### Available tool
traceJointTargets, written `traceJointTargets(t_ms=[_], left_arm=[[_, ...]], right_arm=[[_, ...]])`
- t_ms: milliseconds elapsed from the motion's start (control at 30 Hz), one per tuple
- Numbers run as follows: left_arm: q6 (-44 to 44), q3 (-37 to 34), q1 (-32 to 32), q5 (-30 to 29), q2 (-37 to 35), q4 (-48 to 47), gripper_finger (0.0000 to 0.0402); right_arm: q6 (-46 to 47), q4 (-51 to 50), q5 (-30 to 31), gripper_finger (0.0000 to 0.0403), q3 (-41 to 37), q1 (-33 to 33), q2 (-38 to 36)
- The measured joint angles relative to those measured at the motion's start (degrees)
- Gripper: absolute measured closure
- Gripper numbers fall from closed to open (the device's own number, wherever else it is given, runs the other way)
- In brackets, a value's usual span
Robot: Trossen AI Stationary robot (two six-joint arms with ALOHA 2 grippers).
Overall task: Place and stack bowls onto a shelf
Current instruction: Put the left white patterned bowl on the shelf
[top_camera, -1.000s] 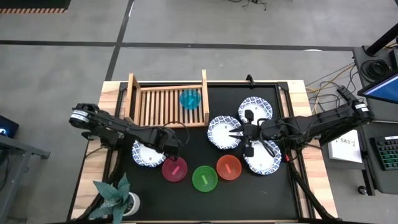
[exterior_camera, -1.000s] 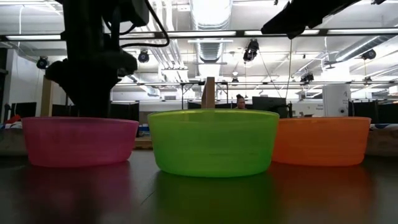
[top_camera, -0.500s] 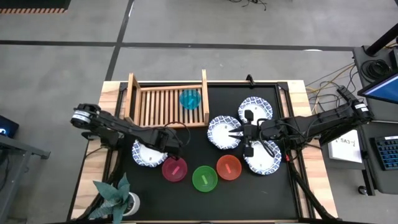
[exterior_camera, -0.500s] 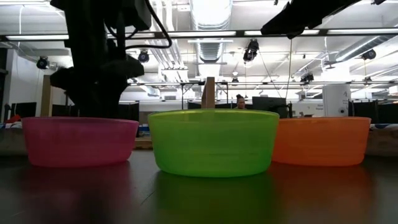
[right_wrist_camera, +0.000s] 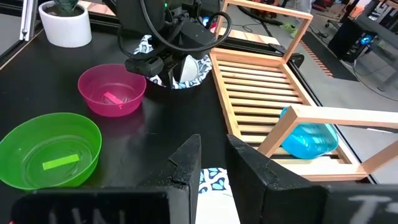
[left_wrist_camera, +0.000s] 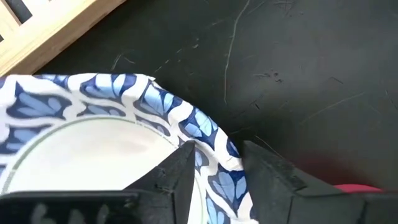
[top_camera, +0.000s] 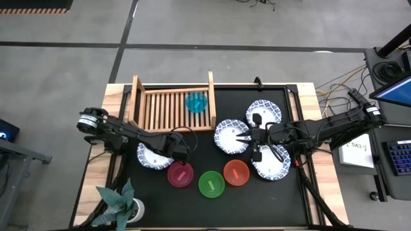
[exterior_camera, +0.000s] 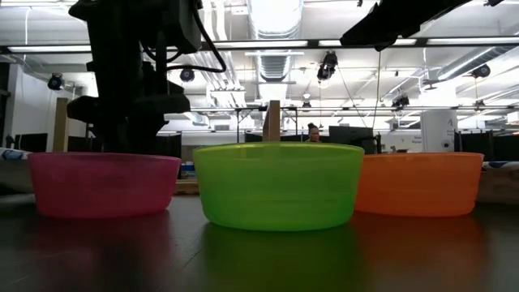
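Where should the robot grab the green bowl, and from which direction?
Take the green bowl by its rim, from above, one finger inside the wall and one outside. It sits upright and open, with thin, steep sides. The rim facing away from the magenta bowl and orange bowl looks clearest.

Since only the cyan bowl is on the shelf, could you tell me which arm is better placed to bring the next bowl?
Left: its gripper pinches the patterned bowl's rim beside the shelf.
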Motion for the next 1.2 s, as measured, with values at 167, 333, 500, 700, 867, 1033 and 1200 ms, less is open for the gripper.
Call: traceJointTargets(t_ms=[167, 333, 500, 700, 867, 1033, 1200], left_arm=[[0.5, 0.0, -0.1, 0.0, 0.0, -0.1, 0.0290], [0.6, 0.0, -0.1, 0.0, 0.0, -0.5, 0.0295], [1.1, 0.0, -0.3, 0.0, 0.0, -0.7, 0.0350], [2.1, 0.5, -0.6, 0.3, -0.1, -1.0, 0.0393], [6.3, 3.9, -0.8, 0.4, -0.8, -4.3, 0.0400], [16.2, 10.7, -0.9, -4.9, -1.1, -12.5, 0.0401], [28.3, 16.6, 0.2, -17.4, -1.2, -18.1, 0.0401]], right_arm=[[0.0, 0.0, 0.0, 0.0339, 0.0, 0.0, 0.0], [0.0, 0.0, 0.0, 0.0339, 0.0, 0.0, 0.0], [0.0, 0.0, 0.0, 0.0339, 0.0, 0.0, 0.0], [-0.5, 0.0, 0.1, 0.0339, 0.0, 0.0, 0.0], [-0.5, 0.0, 0.1, 0.0339, 0.0, 0.0, 0.0], [-0.9, 0.0, 0.4, 0.0339, 0.0, 0.0, 0.0], [-0.9, 0.0, 0.4, 0.0339, 0.0, 0.0, 0.0]])
